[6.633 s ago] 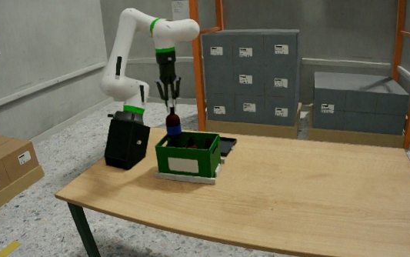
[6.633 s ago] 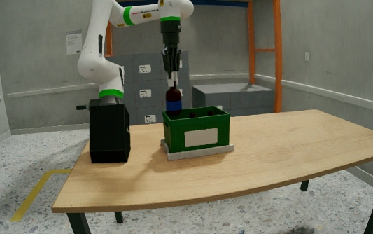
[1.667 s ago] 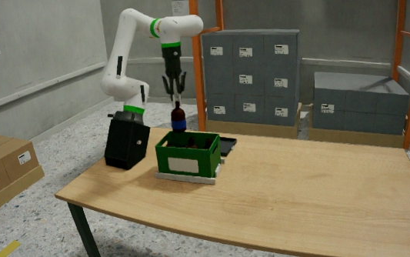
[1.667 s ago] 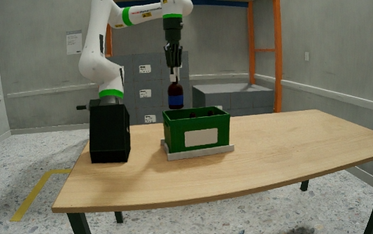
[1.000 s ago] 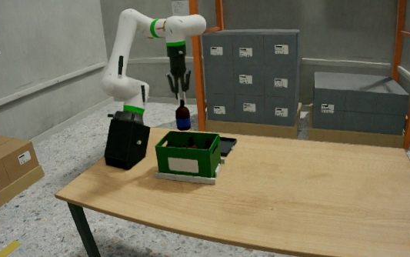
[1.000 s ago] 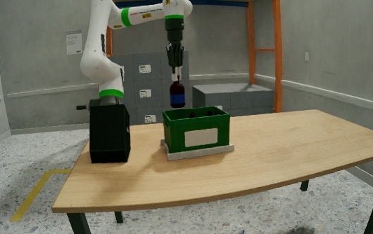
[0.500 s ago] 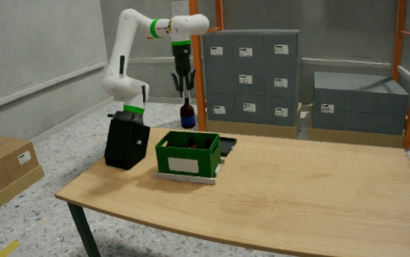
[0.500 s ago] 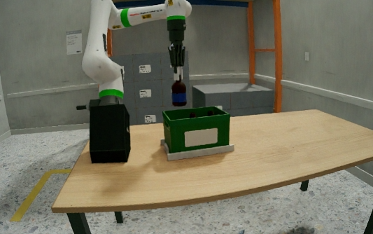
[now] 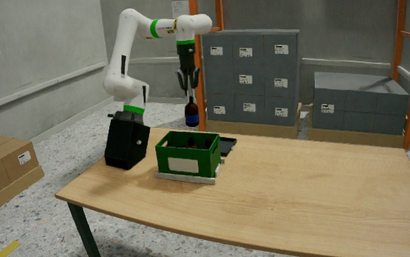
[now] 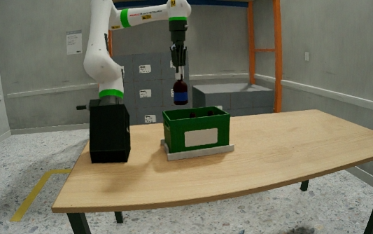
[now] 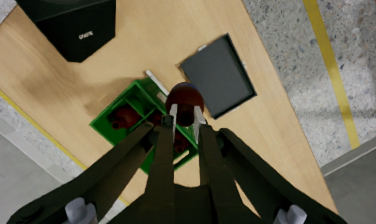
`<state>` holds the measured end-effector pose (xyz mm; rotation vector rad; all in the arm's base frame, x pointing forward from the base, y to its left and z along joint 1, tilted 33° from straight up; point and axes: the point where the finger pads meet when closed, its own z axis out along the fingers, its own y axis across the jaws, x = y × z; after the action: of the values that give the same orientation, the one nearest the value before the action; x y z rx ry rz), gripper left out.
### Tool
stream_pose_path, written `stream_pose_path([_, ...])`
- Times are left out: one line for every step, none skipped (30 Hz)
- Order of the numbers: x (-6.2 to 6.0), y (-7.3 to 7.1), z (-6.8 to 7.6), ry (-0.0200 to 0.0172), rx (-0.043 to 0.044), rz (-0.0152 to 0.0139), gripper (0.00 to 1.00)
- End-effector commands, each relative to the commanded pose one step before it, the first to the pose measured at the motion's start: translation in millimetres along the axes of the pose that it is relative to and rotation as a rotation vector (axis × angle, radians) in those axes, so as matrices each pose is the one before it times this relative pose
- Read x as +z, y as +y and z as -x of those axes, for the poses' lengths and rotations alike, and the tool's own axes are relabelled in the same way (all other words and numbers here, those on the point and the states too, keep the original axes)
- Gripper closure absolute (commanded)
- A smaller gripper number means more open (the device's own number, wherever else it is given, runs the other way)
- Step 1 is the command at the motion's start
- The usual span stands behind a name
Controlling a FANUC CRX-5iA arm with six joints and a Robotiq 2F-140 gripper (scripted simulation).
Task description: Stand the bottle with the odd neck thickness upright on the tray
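My gripper (image 9: 191,95) (image 10: 179,77) (image 11: 185,113) is shut on the neck of a dark brown bottle with a blue band (image 9: 191,116) (image 10: 180,94) (image 11: 183,93). The bottle hangs upright in the air, its base above the crate's rim in the top and exterior views. The green crate (image 9: 208,165) (image 10: 174,139) (image 11: 103,131) stands on the table. Other brown bottles (image 9: 208,144) (image 10: 192,115) (image 11: 125,117) stand inside it, partly hidden by its walls and, in the wrist view, by the fingers. The dark tray (image 9: 228,145) (image 11: 216,77) lies behind the crate; the exterior view does not show it.
Pale strips (image 9: 185,178) (image 10: 203,152) lie along the crate's foot on the wooden table (image 9: 304,188) (image 10: 276,150). A strip end shows between crate and tray in the wrist view. The black robot base (image 9: 127,142) (image 10: 109,136) (image 11: 79,32) stands to the left of the crate in the top and exterior views.
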<state>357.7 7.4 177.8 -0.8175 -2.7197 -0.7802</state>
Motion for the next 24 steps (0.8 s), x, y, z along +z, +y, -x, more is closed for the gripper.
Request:
stream_pose_path([-0.60,6.66,-1.69,-0.00150,-0.00005,-0.00028,0.90])
stream_pose_path([0.00,0.00,0.00,0.00000,0.00000,0.00000,0.90])
stream_pose_path([0.00,0.00,0.00,0.00000,0.00000,0.00000,0.90])
stream_pose_path([0.00,2.33,-0.72,0.00000,0.00000,0.00000,0.90])
stream_pose_path([0.00,2.32,-0.73,0.00000,0.00000,0.00000,0.90])
stream_pose_path([0.00,2.32,-0.72,0.00000,0.00000,0.00000,0.90])
stream_pose_path([0.00,2.32,-0.72,0.00000,0.00000,0.00000,0.90])
stream_pose_path([0.00,2.31,-0.71,0.00000,0.00000,0.00000,0.90])
stream_pose_path([0.00,2.31,-0.72,0.00000,0.00000,0.00000,0.90])
stream_pose_path([0.00,2.30,-0.71,0.00000,0.00000,0.00000,0.90])
stream_pose_path([0.00,2.29,-0.71,0.00000,0.00000,0.00000,0.90])
stream_pose_path([0.00,2.28,-0.71,0.00000,0.00000,0.00000,0.90])
stream_pose_path([0.00,2.27,-0.71,0.00000,0.00000,0.00000,0.90])
stream_pose_path([0.00,2.26,-0.70,0.00000,0.00000,0.00000,0.90])
stream_pose_path([0.00,2.25,-0.70,0.00000,0.00000,0.00000,0.90])
stream_pose_path([0.00,2.24,-0.70,0.00000,0.00000,0.00000,0.90])
stream_pose_path([0.00,2.23,-0.69,0.00000,0.00000,0.00000,0.90])
stream_pose_path([0.00,2.22,-0.69,0.00000,0.00000,0.00000,0.90])
stream_pose_path([0.00,0.00,0.00,0.00000,0.00000,0.00000,0.90])
stream_pose_path([0.00,0.00,0.00,0.00000,0.00000,0.00000,0.90])
stream_pose_path([0.00,2.20,-0.68,0.00000,0.00000,0.00000,0.90])
stream_pose_path([0.00,2.19,-0.69,0.00000,0.00000,0.00000,0.90])
stream_pose_path([0.00,2.17,-0.67,0.00000,0.00000,-0.00001,0.90])
stream_pose_path([0.00,2.16,-0.68,0.00000,0.00000,0.00001,0.90])
